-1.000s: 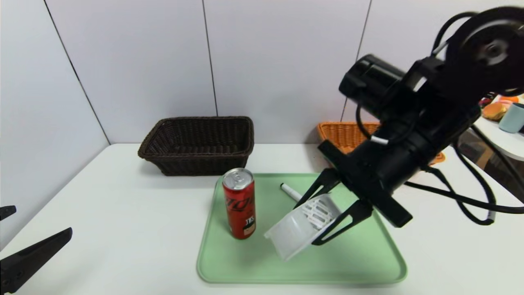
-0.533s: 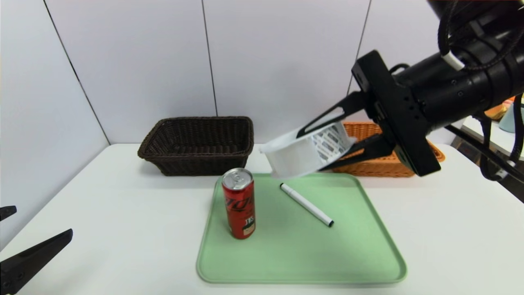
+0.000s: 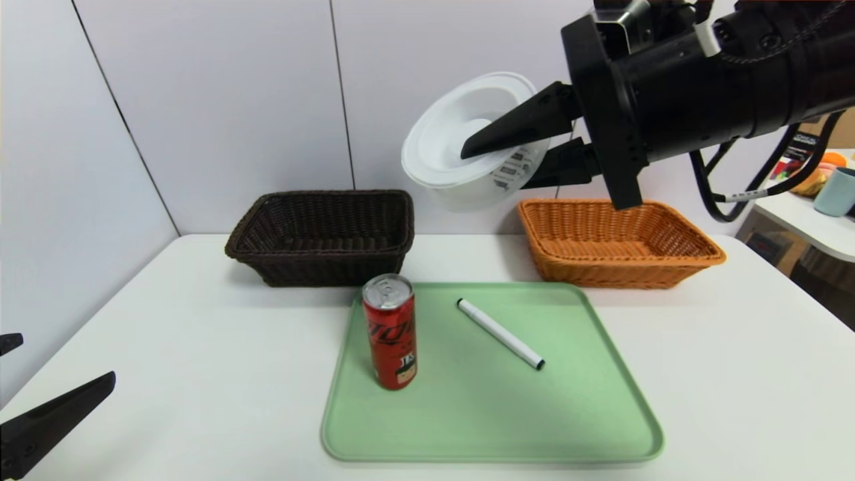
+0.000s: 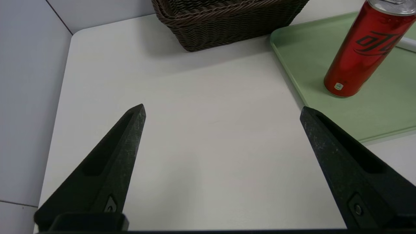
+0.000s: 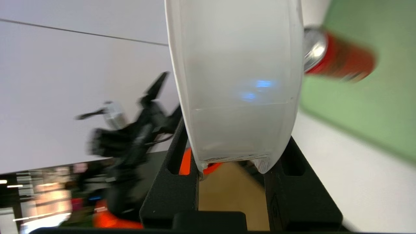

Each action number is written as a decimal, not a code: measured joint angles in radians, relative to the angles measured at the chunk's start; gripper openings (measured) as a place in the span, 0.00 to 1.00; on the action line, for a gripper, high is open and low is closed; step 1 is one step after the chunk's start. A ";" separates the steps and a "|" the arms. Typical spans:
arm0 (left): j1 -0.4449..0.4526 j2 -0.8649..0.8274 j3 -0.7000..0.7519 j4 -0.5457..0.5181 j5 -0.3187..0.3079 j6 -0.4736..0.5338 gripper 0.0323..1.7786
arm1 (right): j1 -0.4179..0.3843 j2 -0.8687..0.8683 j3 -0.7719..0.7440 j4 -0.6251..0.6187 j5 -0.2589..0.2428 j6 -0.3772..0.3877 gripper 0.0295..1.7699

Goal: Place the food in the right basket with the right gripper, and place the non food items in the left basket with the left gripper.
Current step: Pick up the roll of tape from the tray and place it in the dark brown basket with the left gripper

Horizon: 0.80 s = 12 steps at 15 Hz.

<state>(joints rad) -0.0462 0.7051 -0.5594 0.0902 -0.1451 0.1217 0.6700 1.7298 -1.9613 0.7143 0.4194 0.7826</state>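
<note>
Overhead, the right gripper (image 3: 494, 160) is clamping the white plastic bowl, holding it high between the dark brown basket (image 3: 320, 234) and the orange basket (image 3: 618, 244). Only this view is showing both baskets and the whole marker (image 3: 501, 334), which is lying on the green tray (image 3: 494, 421) beside the red can (image 3: 391, 331). Up close, the right wrist view is showing the fingers (image 5: 172, 191) pinching the bowl's wall. Meanwhile the left gripper (image 4: 222, 110) is hovering spread wide and empty over the table (image 4: 201, 136).
</note>
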 joint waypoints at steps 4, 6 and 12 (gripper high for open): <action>0.000 -0.010 0.002 0.001 0.004 0.011 0.95 | 0.010 0.068 0.003 -0.157 -0.199 -0.308 0.30; 0.000 -0.015 0.003 0.001 0.006 0.011 0.95 | 0.015 0.116 0.003 -0.285 -0.269 -0.401 0.30; 0.000 -0.016 0.003 0.002 0.007 0.011 0.95 | 0.042 0.268 0.001 -0.566 -0.308 -0.444 0.30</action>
<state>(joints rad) -0.0462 0.6889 -0.5560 0.0923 -0.1385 0.1328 0.7123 1.9974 -1.9598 0.1481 0.1115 0.3381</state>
